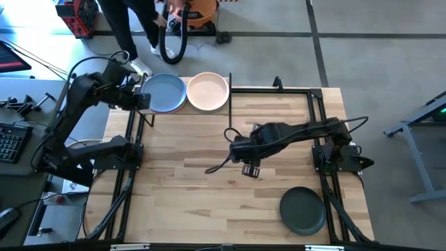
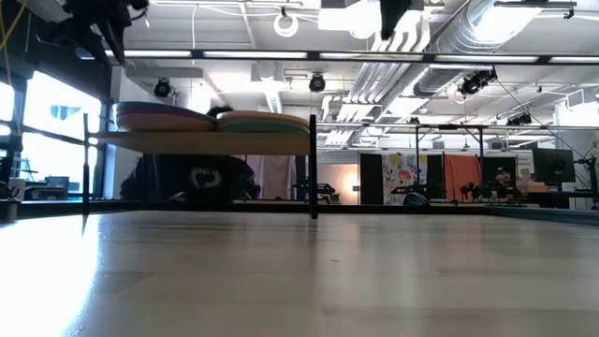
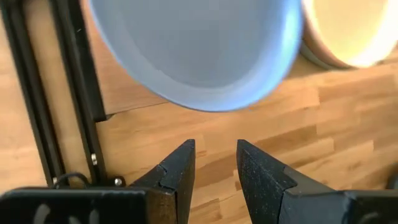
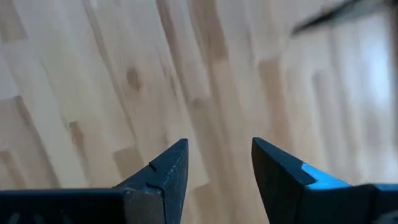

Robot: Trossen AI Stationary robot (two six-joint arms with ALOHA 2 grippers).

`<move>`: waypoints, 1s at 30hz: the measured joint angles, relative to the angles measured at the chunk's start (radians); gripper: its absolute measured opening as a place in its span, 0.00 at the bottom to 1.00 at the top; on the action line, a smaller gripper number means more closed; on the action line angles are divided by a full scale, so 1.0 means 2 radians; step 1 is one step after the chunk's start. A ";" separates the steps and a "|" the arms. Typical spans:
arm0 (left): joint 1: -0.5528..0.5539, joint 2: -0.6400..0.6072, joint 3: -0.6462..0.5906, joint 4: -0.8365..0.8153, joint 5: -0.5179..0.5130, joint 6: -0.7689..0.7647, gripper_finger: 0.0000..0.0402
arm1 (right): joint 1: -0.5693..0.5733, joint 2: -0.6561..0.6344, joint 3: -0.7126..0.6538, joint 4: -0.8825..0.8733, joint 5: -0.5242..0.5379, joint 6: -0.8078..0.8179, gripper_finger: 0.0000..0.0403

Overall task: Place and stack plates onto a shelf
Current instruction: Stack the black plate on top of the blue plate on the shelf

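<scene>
Seen from above, two plate stacks sit side by side on the raised shelf (image 1: 182,111) at the far left of the wooden surface (image 1: 209,202): a slate blue plate (image 1: 165,92) tops one, a peach plate (image 1: 208,91) the other. The left gripper (image 1: 144,100) hovers just beside the blue plate, fingers (image 3: 177,171) apart and holding nothing. The right gripper (image 1: 251,169) hangs over mid-surface, fingers (image 4: 163,171) also parted and empty. One dark charcoal plate (image 1: 302,210) lies on the surface near the front right corner, well apart from the shelf. Judged next: the right gripper should drop low, pinch that plate's rim, and keep it level on the way over.
</scene>
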 joint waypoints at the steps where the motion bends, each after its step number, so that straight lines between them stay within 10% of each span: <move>1: -0.006 -0.008 0.000 0.002 0.000 0.007 0.26 | 0.000 0.000 -0.014 0.000 -0.009 0.019 0.38; 30: -0.107 -0.097 0.000 0.047 0.075 0.110 0.24 | 0.145 0.000 -0.249 0.135 -0.131 0.596 0.38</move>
